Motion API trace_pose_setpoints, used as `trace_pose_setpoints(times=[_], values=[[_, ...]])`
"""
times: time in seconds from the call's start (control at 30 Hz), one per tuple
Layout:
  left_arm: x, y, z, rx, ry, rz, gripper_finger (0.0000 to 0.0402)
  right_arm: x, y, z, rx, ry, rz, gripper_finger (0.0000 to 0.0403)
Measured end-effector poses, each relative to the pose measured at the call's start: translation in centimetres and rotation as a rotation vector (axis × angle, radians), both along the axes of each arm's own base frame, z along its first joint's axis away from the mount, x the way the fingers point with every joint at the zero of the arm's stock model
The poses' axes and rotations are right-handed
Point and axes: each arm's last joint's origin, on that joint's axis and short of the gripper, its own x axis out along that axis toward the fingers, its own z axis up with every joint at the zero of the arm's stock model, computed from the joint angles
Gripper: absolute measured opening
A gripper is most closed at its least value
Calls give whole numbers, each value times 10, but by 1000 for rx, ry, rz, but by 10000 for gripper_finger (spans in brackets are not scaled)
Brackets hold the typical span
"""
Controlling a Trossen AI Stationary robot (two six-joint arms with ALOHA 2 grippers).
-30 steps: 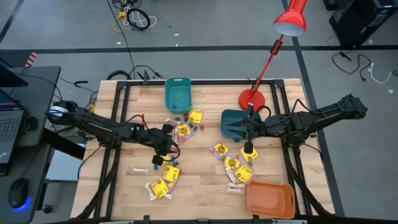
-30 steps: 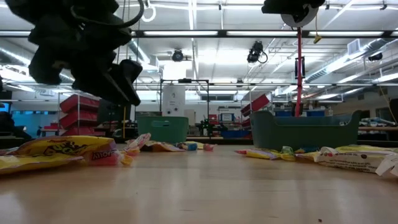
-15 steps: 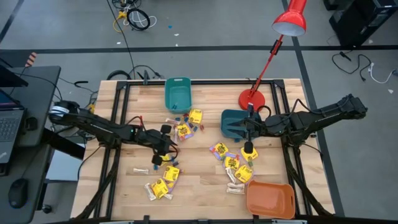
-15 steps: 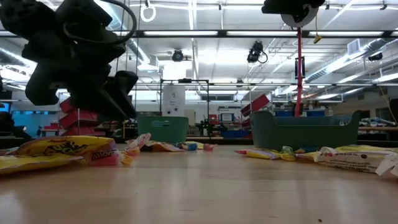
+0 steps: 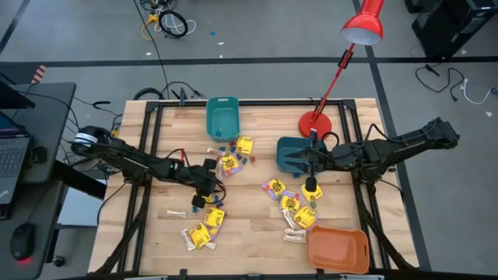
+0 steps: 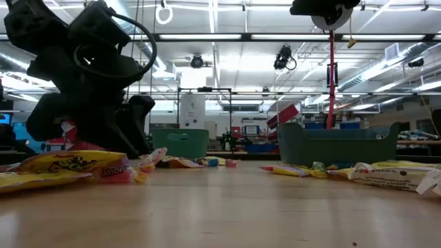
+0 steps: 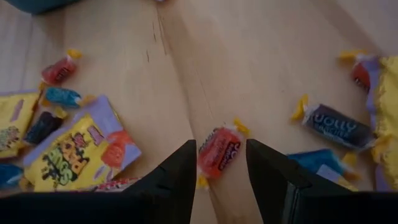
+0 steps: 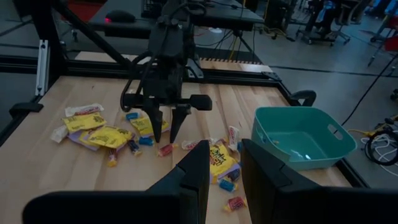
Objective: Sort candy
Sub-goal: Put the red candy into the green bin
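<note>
A small red wrapped candy [image 7: 219, 151] lies flat on the counter [image 5: 249, 214] between the open fingers of the left claw [image 7: 217, 163], so closing off-centre could flick it aside, while the right claw [image 5: 310, 166], narrowly parted and empty, waits high above the dark teal bin [image 5: 289, 152].

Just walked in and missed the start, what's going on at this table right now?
A two-armed robot is sorting candy scattered over a wooden table. The left gripper is low over the table, its open fingers straddling a small red wrapped candy that is not yet gripped. The right gripper waits high above the dark teal bin. A lighter teal bin and an orange bin stand nearby.
</note>
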Motion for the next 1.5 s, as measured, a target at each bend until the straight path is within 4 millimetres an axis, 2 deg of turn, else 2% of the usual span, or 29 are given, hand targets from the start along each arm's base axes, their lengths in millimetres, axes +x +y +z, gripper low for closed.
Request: trace_pose_setpoints(times=[0.57, 1.03, 1.5], values=[[7, 6, -18, 39, 35, 27, 142, 0, 0, 0, 0, 1, -1, 77], [8, 9, -19, 2, 39, 53, 140, 0, 0, 0, 0, 1, -1, 77], [8, 10, -19, -26, 47, 43, 72, 0, 0, 0, -1, 1, -1, 77]])
